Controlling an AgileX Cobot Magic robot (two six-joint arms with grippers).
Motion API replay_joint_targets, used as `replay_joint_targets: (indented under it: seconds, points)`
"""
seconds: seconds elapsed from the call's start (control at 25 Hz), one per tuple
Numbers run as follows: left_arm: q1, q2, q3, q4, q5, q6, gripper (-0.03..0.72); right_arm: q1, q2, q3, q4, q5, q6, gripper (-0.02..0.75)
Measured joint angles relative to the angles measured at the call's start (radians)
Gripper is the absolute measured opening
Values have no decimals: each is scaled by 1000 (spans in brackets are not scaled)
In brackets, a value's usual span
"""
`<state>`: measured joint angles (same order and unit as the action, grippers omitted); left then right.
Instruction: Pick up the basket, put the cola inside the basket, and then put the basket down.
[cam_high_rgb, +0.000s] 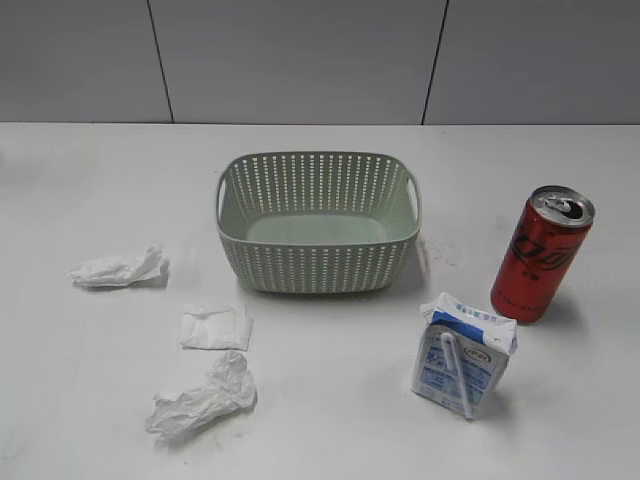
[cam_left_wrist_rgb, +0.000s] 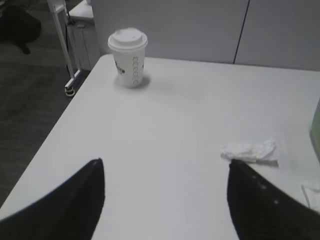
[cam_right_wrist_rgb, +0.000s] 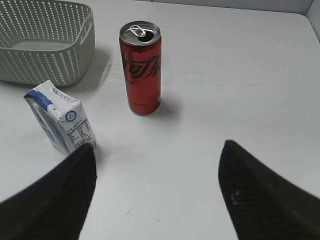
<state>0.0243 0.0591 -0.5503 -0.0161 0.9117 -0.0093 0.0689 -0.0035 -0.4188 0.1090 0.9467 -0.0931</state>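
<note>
The pale sage-green basket (cam_high_rgb: 318, 222) stands empty on the white table near its middle; its corner shows in the right wrist view (cam_right_wrist_rgb: 45, 42). The red cola can (cam_high_rgb: 541, 254) stands upright to the basket's right, also in the right wrist view (cam_right_wrist_rgb: 140, 67). My right gripper (cam_right_wrist_rgb: 157, 147) is open and empty, above the table short of the can. My left gripper (cam_left_wrist_rgb: 165, 162) is open and empty over bare table at the left. Neither gripper shows in the exterior view.
A blue-and-white drink carton (cam_high_rgb: 463, 355) with a straw stands in front of the can. Crumpled tissues (cam_high_rgb: 120, 268) (cam_high_rgb: 215, 327) (cam_high_rgb: 203, 398) lie left of the basket. A white lidded paper cup (cam_left_wrist_rgb: 128, 57) stands at the table's far left corner.
</note>
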Motion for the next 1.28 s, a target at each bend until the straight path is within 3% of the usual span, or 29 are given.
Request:
replay_joint_targets:
  seconds: [0.36, 0.64, 0.96, 1.28]
  points:
    - [0, 306, -59, -108, -303, 0, 575, 0, 0, 0, 0, 0, 0, 571]
    - [0, 604, -166, -135, -406, 3, 575, 0, 0, 0, 0, 0, 0, 571]
    - [-18, 956, -397, -171, -364, 9, 575, 0, 0, 0, 0, 0, 0, 571]
    - [-144, 1316, -708, -172, -137, 29, 575, 0, 0, 0, 0, 0, 0, 571]
